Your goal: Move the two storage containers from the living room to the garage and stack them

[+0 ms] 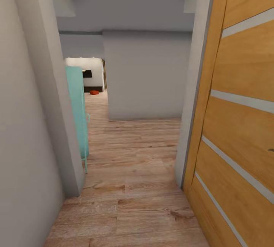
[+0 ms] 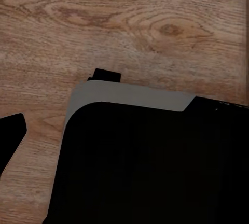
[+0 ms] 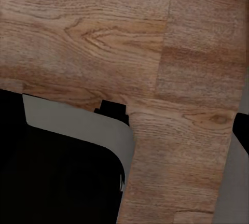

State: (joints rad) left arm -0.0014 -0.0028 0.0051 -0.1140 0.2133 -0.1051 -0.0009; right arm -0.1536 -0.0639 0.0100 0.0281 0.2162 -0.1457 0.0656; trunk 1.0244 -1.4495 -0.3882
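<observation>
Far down the hallway in the head view, a small orange-red storage container (image 1: 94,92) lies on the light wood-plank floor (image 1: 129,171) of a bright room past the corridor. It is too small to make out its detail. Both wrist views look down on wood planks (image 2: 129,27) (image 3: 93,32) and on the black, grey-rimmed body of my own base (image 2: 155,167) (image 3: 57,172).
I am in a narrow passage. A grey wall (image 1: 26,125) closes the left side and a closed orange wooden door (image 1: 236,125) with pale stripes the right. A teal cabinet or door (image 1: 78,113) juts out at left. A grey wall block (image 1: 146,75) stands ahead, with the corridor running past it on the left.
</observation>
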